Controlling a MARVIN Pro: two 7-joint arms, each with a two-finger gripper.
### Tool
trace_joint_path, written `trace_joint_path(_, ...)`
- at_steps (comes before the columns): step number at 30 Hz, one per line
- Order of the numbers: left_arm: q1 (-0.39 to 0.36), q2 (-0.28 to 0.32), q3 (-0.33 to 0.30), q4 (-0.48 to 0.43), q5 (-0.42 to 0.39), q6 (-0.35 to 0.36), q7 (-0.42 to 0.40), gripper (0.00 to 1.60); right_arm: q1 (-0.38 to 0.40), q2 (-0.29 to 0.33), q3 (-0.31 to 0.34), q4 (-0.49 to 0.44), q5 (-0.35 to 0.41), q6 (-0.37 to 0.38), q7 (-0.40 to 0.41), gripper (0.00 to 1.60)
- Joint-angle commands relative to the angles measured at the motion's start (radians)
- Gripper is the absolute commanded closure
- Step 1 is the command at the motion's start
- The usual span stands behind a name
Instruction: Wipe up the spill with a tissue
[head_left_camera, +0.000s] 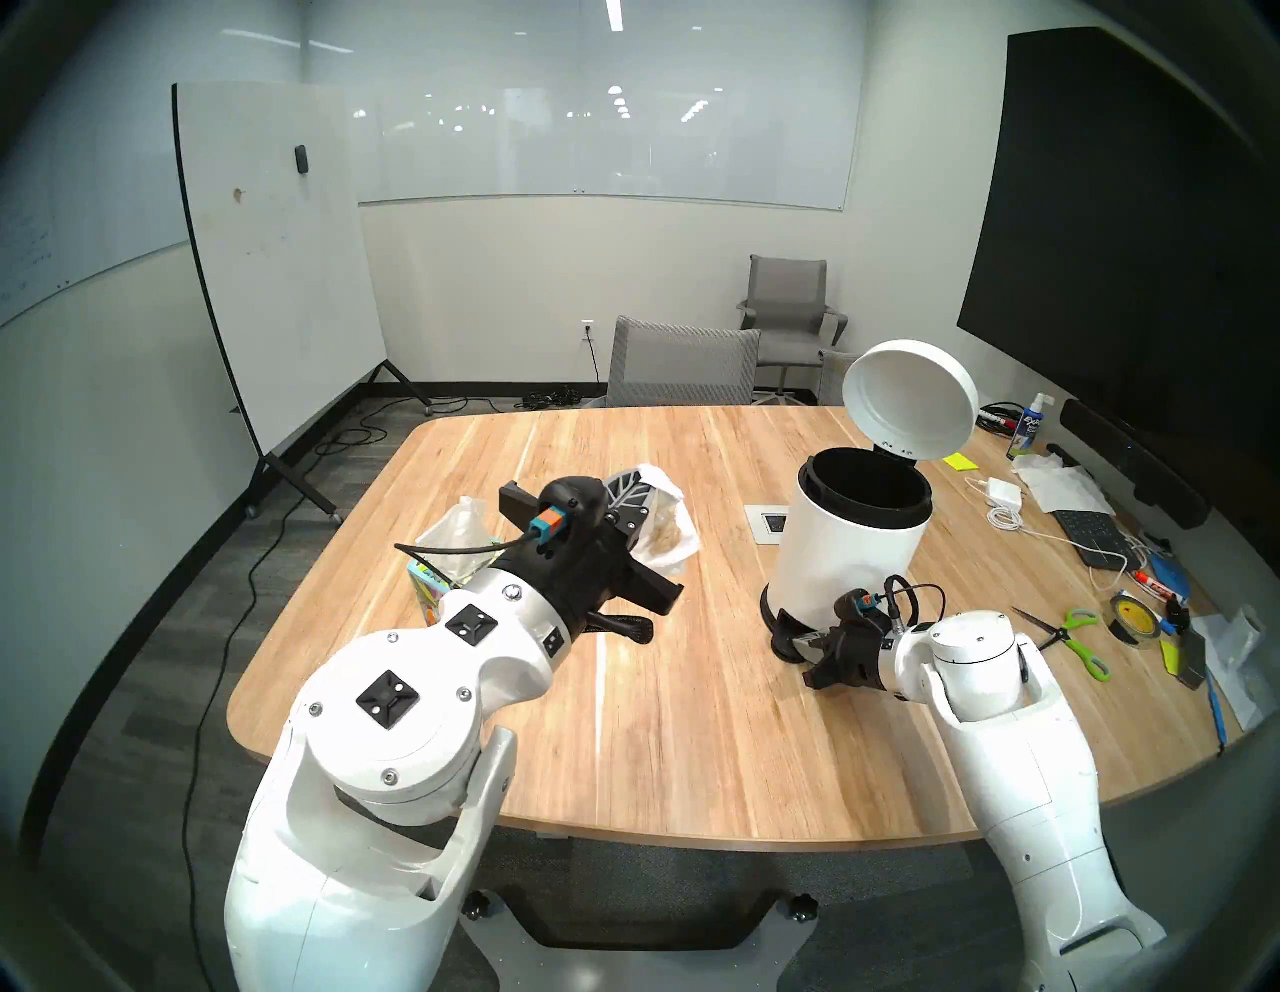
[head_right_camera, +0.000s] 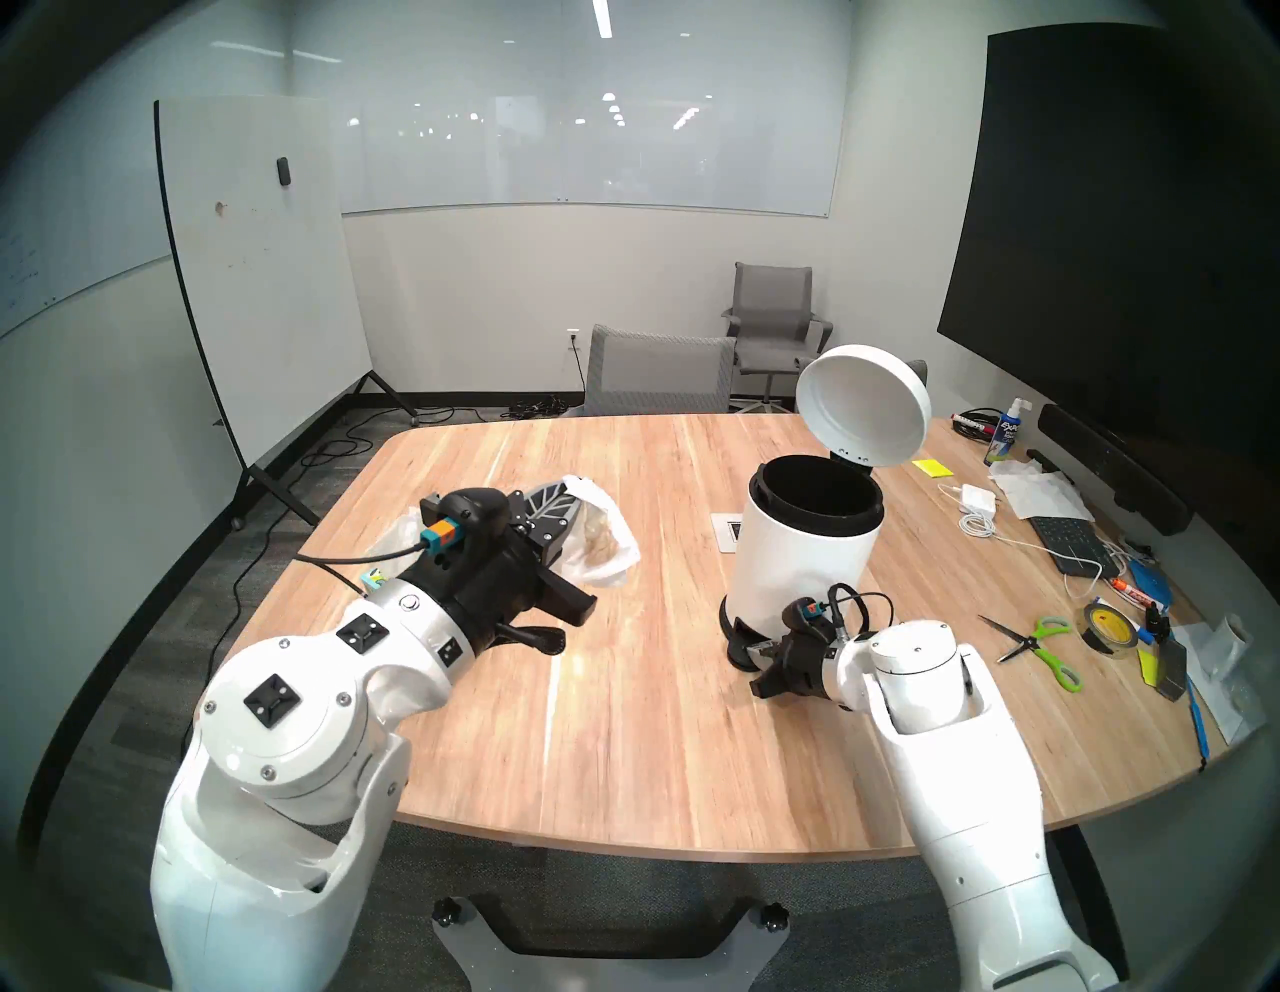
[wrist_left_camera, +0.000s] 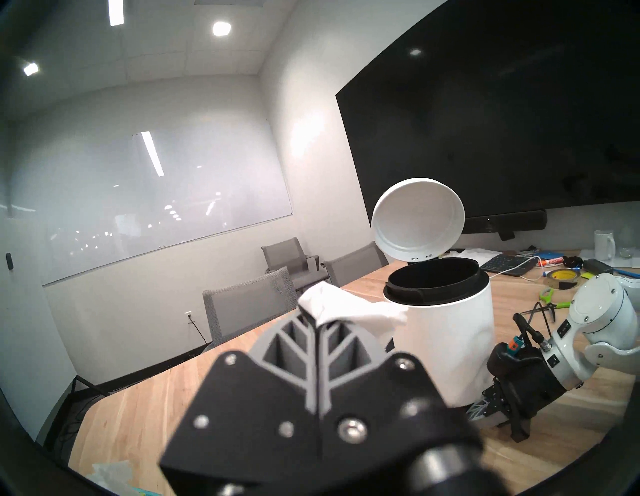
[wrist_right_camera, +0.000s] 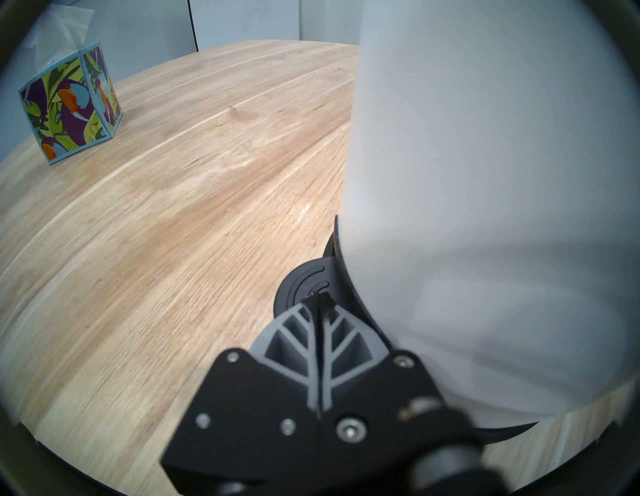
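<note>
A light wood counter (head_left_camera: 623, 727) carries a white pedal bin (head_left_camera: 841, 554) with its lid raised, standing right of centre beside a white socket plate (head_left_camera: 765, 524) set into the top. A leaf-print tissue box (wrist_right_camera: 71, 104) sits toward the left. Along the right edge lie green-handled scissors (head_left_camera: 1070, 637), a tape roll (head_left_camera: 1136, 616), a keyboard (head_left_camera: 1087, 530), a white charger (head_left_camera: 1001, 492) and a spray bottle (head_left_camera: 1025, 429).

Left pincer (wrist_left_camera: 317, 320) raised, clamped; right pincer (wrist_right_camera: 320, 298) low, closed.

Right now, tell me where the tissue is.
The tissue is clamped in the left gripper, held above the table, left of the open white bin.
</note>
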Motion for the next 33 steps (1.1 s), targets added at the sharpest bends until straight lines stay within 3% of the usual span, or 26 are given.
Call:
trace_joint_path(1,-0.02,-0.01,0.048,-0.028,0.032,0.027,0.013,1.6,-0.027,-0.008,-0.018,0.011,0.002,0.009,0.012,1.6)
trace_joint_path(14,-0.165,0.011,0.235,0.015,0.031,0.102,0.084,1.6,-0.027,-0.009,-0.017,0.011,0.001,0.008,0.012,1.6)
trace_joint_path(25,-0.304,0.043,0.405,0.111,-0.062,0.136,0.229,1.6,-0.027,-0.01,-0.016,0.011,-0.001,0.008,0.014,1.6)
trace_joint_path(33,-0.381,-0.021,0.431,0.147,-0.104,0.173,0.294,1.6,-0.027,-0.011,-0.015,0.011,-0.002,0.007,0.013,1.6)
